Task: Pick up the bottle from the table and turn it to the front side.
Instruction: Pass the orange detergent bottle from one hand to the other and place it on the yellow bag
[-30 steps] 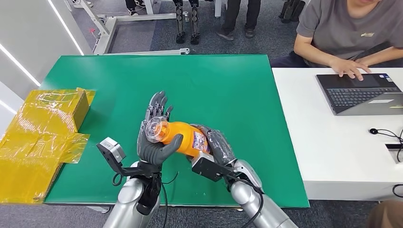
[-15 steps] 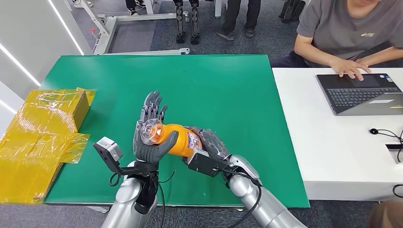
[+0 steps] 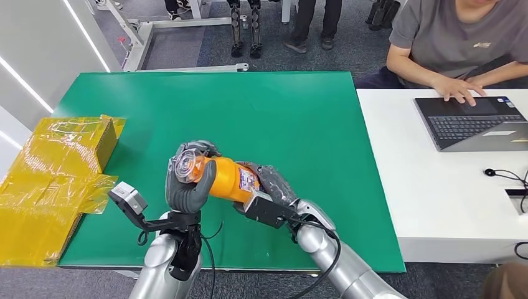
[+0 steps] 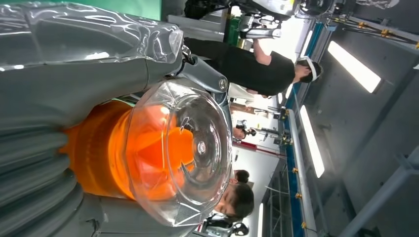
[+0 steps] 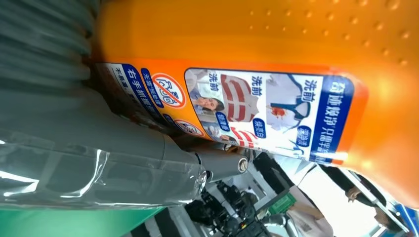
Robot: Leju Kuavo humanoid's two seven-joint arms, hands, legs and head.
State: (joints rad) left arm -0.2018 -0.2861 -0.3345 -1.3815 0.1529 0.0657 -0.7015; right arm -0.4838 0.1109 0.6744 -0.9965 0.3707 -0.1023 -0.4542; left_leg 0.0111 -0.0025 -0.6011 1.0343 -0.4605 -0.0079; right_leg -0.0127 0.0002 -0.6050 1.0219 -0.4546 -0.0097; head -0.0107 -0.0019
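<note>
An orange bottle (image 3: 225,177) with a clear cap (image 3: 184,168) lies on its side in the air above the green table (image 3: 292,118), held between both hands. My left hand (image 3: 185,184) wraps its fingers around the cap end; the clear cap (image 4: 185,153) fills much of the left wrist view over the orange neck. My right hand (image 3: 271,184) grips the bottle's body from the right. In the right wrist view the printed label (image 5: 257,106) with blue and white panels faces the camera, with my right hand below it.
A yellow taped cardboard box (image 3: 59,162) sits at the table's left edge. A white desk (image 3: 429,187) with a laptop (image 3: 476,121) adjoins on the right, where a seated person (image 3: 461,40) types. People's legs and a stand are beyond the far edge.
My left hand's fingers, spread upward before, have closed over the cap end. Both hands and the bottle have shifted a little to the left.
</note>
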